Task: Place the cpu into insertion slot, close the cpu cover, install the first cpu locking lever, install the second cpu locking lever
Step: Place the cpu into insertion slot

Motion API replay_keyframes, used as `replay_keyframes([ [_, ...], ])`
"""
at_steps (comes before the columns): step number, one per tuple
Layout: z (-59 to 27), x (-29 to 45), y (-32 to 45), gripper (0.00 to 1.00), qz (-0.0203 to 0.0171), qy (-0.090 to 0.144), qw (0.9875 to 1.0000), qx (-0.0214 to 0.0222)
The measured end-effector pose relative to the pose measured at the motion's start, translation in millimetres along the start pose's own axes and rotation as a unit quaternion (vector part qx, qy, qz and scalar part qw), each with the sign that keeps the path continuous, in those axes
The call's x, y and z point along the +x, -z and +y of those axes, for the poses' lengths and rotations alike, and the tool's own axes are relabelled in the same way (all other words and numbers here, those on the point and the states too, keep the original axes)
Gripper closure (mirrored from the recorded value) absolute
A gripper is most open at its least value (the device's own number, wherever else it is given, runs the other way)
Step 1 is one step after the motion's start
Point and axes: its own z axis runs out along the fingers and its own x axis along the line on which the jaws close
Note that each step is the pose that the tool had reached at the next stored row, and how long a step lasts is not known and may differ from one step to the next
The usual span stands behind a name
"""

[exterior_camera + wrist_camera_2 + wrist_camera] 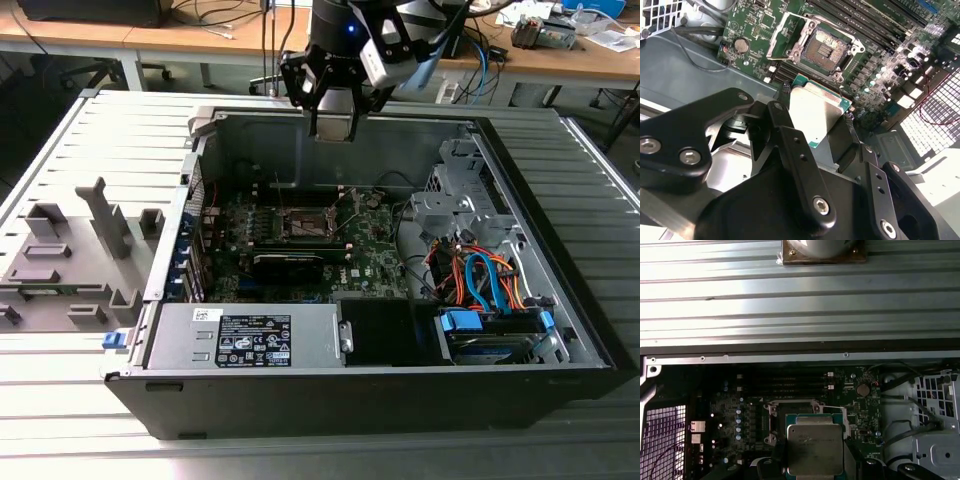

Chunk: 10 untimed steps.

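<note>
My gripper (335, 125) is clamped on the cpu (817, 114), hanging top-centre of the exterior view. The insertion slot (308, 222) sits open mid-frame, well below it, a touch toward the exterior view's left.

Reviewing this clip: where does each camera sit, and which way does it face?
Exterior view: off the arm, high beside the open computer case, looking down into it; the gripper hangs above its far wall.
First wrist view: at the wrist, looking past the gripped cpu to the motherboard and ribbed table.
Second wrist view: at the wrist, looking along the gripper's black links to the insertion slot.
Both wrist views share the cpu and motherboard.
</note>
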Motion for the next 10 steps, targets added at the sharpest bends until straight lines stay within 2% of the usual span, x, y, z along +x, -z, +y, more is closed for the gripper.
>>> replay_keyframes([
  [10,-3.8,-0.1,-0.2,0.46,0.0,0.0,1.0,0.0],
])
